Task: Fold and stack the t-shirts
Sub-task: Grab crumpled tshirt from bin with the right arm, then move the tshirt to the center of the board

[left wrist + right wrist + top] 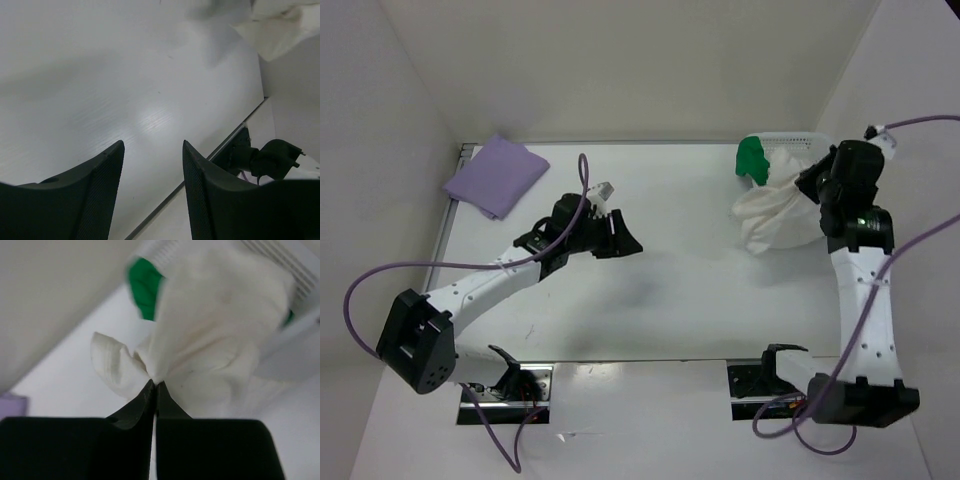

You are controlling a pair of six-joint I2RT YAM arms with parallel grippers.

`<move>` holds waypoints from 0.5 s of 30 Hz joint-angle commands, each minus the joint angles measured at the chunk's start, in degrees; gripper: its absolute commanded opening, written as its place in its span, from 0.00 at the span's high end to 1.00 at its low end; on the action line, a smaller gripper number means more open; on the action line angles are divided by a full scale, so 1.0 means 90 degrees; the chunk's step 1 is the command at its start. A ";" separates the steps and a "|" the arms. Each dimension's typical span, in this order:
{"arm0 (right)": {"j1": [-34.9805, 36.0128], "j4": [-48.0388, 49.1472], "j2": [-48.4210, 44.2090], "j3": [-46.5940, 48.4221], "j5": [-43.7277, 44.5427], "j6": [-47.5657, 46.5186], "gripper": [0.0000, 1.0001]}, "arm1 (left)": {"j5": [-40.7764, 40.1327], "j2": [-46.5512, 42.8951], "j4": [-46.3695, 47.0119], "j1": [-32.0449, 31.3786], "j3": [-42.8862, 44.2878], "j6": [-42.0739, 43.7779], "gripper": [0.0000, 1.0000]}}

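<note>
Right wrist shows jaws pinching white t-shirt [215,330] (hidden overhead).

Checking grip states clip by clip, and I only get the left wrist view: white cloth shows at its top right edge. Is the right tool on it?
Observer: Yes, the right tool is shut on a fold of the white t-shirt.
Operator: Any other shirt near it?
Observer: A green t-shirt shows at the left end of the white mesh basket, beside the white one.
Operator: Anything folded yet?
Observer: A lavender t-shirt lies folded at the far left corner of the table.
</note>
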 commanded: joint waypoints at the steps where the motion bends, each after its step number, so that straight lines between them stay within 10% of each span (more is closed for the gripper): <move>1: 0.0634 -0.0048 -0.0595 0.1466 -0.0827 0.0242 0.99 | 0.0003 0.0226 0.0099 0.0193 0.0793 0.0101 0.42; 7: 0.1054 0.1150 0.0038 0.2709 -0.4488 0.1850 1.00 | 0.0900 0.0685 0.0206 0.1968 0.1148 -0.0474 0.39; 15: 0.2569 0.2928 0.0986 0.2603 -0.6259 0.2755 0.99 | 0.1068 0.0237 0.0168 0.4021 0.0561 -0.0632 0.36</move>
